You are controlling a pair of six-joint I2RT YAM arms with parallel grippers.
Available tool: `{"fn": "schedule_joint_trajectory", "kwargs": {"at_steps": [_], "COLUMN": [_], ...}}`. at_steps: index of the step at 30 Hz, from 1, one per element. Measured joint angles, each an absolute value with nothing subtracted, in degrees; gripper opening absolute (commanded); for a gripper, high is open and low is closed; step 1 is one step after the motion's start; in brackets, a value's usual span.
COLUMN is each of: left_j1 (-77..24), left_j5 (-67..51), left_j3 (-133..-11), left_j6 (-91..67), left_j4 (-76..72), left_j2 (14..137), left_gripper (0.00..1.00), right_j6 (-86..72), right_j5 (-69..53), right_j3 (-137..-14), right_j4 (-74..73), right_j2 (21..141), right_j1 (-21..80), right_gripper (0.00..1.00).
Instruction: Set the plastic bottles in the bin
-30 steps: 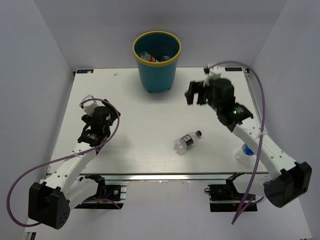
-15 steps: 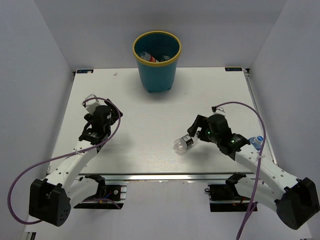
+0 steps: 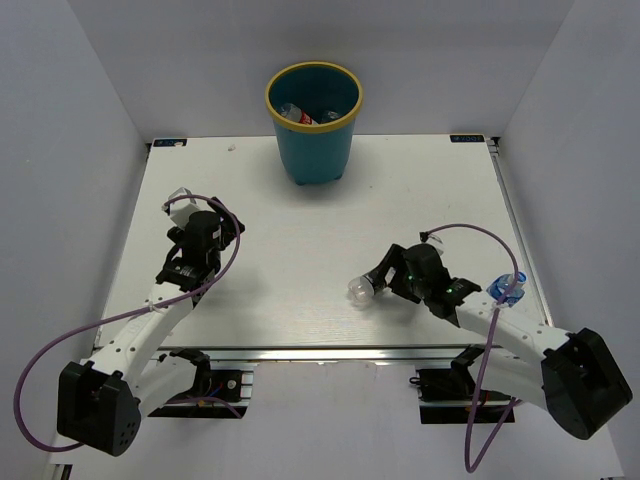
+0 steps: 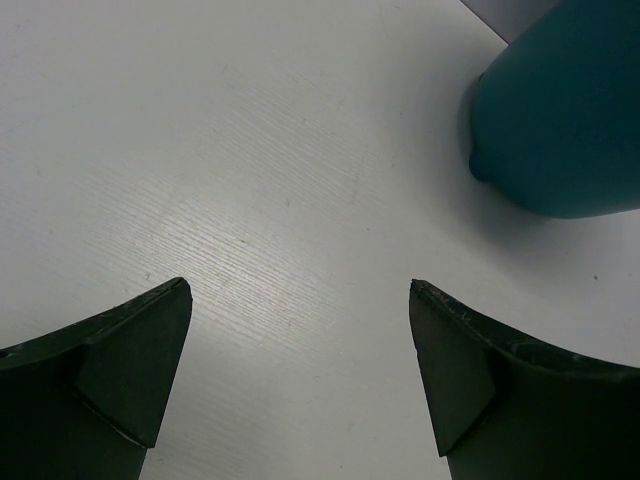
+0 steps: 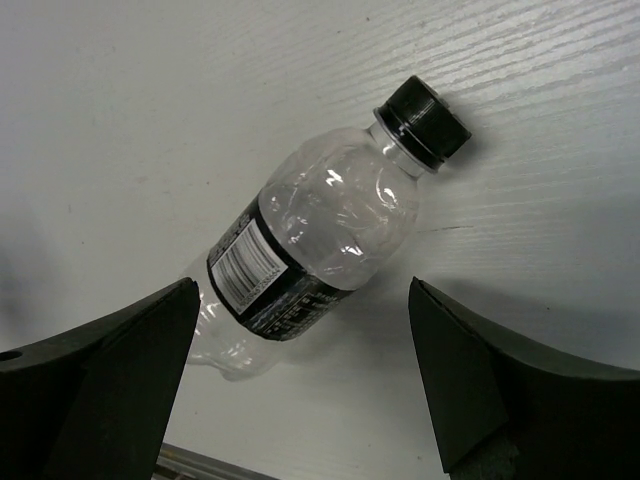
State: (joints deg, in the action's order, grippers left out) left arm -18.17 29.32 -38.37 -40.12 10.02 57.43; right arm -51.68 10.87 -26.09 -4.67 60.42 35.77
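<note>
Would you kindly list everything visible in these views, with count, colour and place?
bin: one, teal with yellow rim, far middle of the table
bottle in the bin: at least one, clear with red; any more cannot be counted
dark-label bottle: one, clear with black cap, lying on the table near its front edge
blue bottle: one, clear with blue, right table edge, partly hidden by the right arm
table: one, white
cables: two, purple, one per arm
left tool: one, dark, open, over the table
right tool: one, dark, open, straddling the dark-label bottle, not touching
</note>
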Motion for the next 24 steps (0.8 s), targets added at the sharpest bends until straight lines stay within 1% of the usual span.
{"fn": "schedule_joint_trajectory", "kwargs": {"at_steps": [8,9,14,18,19,21,22,24], "left_j1": [-18.2,-18.2,-18.2,-18.2,-18.2,-18.2,-18.2,-18.2], "left_j5": [29.3,29.3,29.3,29.3,29.3,29.3,29.3,29.3], "left_j3": [-38.4,-38.4,-38.4,-38.4,-38.4,-38.4,-38.4,-38.4], "left_j6": [-40.1,-40.1,-40.1,-40.1,-40.1,-40.1,-40.1,-40.1], "left_j4": [10.0,10.0,10.0,10.0,10.0,10.0,10.0,10.0], "left_j2": [57.5,57.5,57.5,57.5,57.5,57.5,57.5,57.5], "left_gripper": [0.98,0.98,0.98,0.98,0.98,0.98,0.98,0.98], "right_j6": [-53.2,-53.4,-53.2,-52.4,-52.1,-51.6,-51.4,-50.7], "right_j5": [11.7,11.7,12.2,13.2,13.4,13.6,13.7,13.6], "right_j3": [-25.4,-25.4,-26.0,-27.5,-27.9,-28.9,-29.4,-30.7], "right_j4": [1.9,3.0,6.7,8.0,8.1,8.4,8.8,9.6], "right_j2": [67.1,67.9,71.3,74.2,75.1,76.8,77.8,79.5], "right_j1": [36.0,36.1,36.1,36.1,36.1,36.1,36.1,36.1], "right_gripper": [0.89,0.88,0.76,0.73,0.68,0.62,0.55,0.47]}}
